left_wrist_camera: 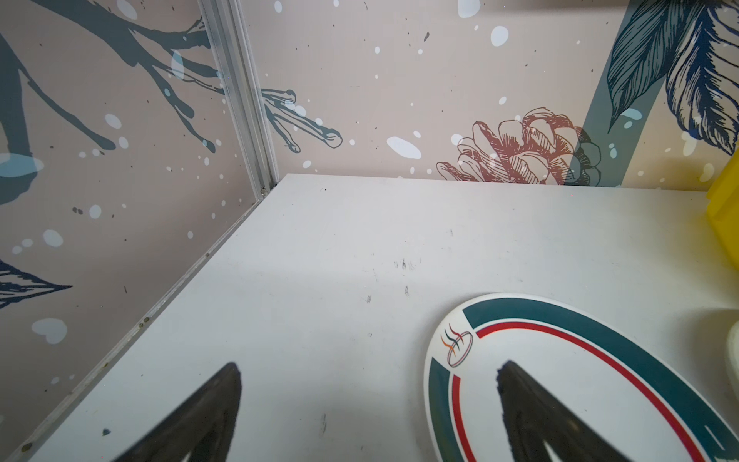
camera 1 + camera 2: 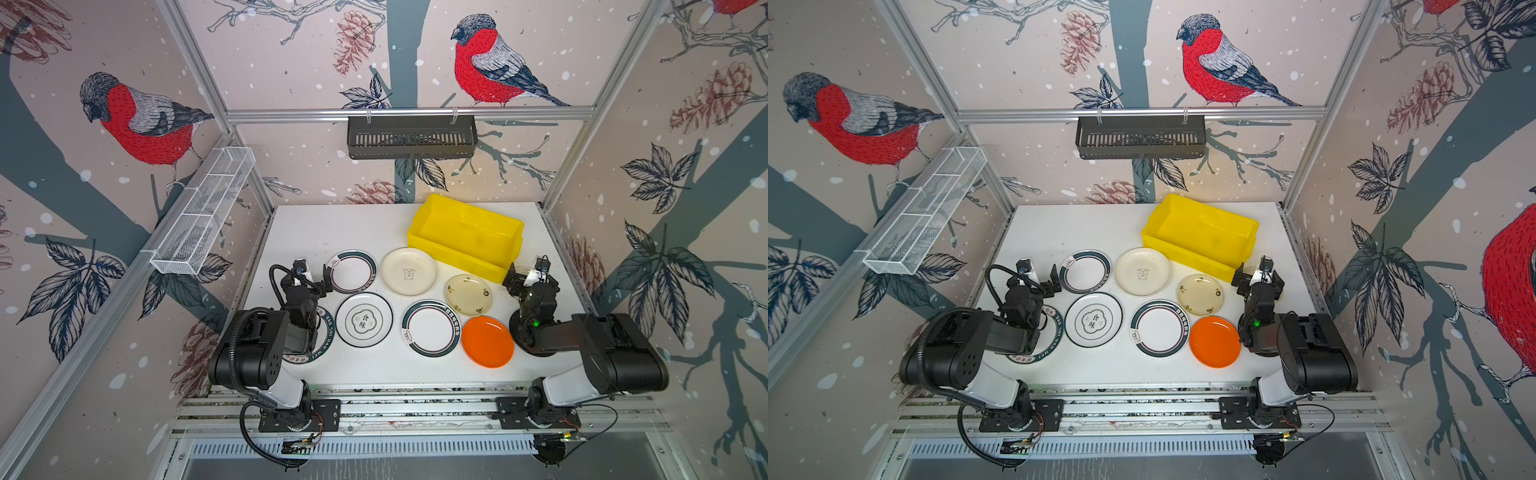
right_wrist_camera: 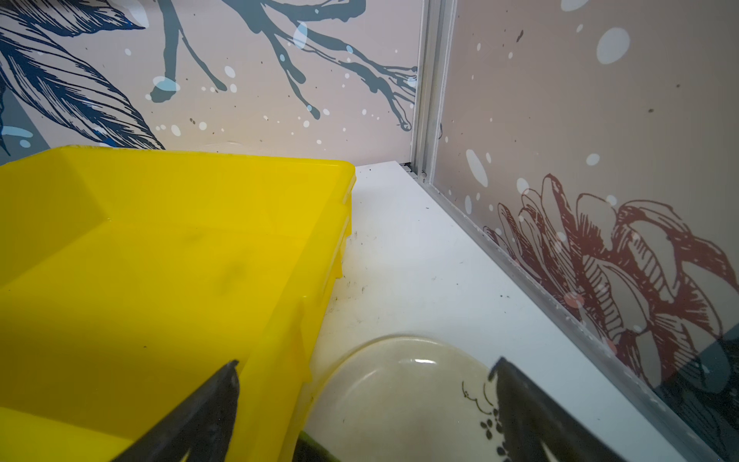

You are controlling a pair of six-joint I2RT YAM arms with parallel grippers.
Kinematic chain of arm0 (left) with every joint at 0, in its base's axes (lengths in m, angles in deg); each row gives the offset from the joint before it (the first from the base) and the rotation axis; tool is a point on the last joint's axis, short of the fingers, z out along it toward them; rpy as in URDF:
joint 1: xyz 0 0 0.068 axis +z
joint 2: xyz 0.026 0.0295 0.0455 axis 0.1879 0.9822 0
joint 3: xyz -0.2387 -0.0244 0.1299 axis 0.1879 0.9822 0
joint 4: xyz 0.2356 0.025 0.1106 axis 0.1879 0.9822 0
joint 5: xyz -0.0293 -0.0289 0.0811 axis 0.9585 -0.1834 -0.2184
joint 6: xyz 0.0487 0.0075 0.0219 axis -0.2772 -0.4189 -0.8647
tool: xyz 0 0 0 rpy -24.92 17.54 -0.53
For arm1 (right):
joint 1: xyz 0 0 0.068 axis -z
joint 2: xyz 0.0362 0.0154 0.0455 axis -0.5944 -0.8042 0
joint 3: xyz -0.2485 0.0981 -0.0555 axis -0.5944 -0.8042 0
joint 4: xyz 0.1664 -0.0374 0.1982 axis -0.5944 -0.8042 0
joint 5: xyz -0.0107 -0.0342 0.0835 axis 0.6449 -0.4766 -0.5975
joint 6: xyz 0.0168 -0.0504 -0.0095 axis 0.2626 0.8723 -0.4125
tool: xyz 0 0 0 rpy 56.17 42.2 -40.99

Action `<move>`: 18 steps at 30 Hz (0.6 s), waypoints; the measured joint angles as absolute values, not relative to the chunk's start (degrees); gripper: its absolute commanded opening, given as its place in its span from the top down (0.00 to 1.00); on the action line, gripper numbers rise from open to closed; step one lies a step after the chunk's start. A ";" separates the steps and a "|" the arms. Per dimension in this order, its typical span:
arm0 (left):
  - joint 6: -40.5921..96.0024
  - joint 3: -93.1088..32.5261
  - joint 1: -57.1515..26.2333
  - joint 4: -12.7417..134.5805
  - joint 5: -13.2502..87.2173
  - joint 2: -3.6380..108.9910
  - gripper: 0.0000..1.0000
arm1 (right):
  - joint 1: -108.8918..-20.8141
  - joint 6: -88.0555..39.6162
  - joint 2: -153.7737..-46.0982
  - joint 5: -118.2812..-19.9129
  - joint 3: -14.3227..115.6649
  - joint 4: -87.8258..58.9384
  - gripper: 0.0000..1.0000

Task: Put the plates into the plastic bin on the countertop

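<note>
A: Both top views, stock?

B: Bin [image 2: 457, 259] is sitting empty at the tabletop's [image 2: 316, 228] back right. Six plates are lying flat on the tabletop outside it, in two rows. Far row: far teal plate [image 2: 351, 272], cream plate [image 2: 409, 272], yellowish plate [image 2: 468, 294]. Near row: ringed plate [image 2: 364, 320], near teal plate [image 2: 431, 328], orange plate [image 2: 487, 341]. A lettered plate [image 2: 328, 338] is showing partly from under the left arm [image 2: 257, 345].

A: Left wrist view?

B: Left claw [image 1: 370, 368] is gaping wide, released, gripping nothing. One finger is hanging over bare tabletop, and its mate is hanging over the far teal plate's rim.

A: Right wrist view?

B: Right claw [image 3: 364, 364] is gaping likewise, empty. One finger is showing against the bin's wall, and its mate is showing against a pale plate [image 3: 400, 384] lying just beside the bin.
</note>
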State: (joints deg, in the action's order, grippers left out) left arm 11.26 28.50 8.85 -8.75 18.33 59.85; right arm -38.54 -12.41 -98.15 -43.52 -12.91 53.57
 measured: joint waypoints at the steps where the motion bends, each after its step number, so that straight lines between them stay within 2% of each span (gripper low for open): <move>1: 11.28 28.50 8.85 -8.75 18.40 59.85 0.01 | -38.54 -12.41 -98.15 -43.56 -12.91 53.57 0.01; 6: 11.37 28.43 8.85 -7.96 18.36 59.22 0.01 | -39.69 -12.39 -97.72 -42.03 -12.91 53.37 0.01; 8: 12.46 26.88 8.81 -3.31 16.15 56.25 0.01 | -40.52 -12.39 -95.46 -40.04 -12.19 50.79 0.00; 14: 15.09 18.77 7.72 11.80 12.50 45.51 0.01 | -42.29 -12.69 -80.82 -36.08 -11.95 43.84 0.01; 18: 16.51 18.38 2.99 19.71 9.98 39.83 0.02 | -42.01 -17.15 -70.55 -37.66 -7.62 32.65 0.01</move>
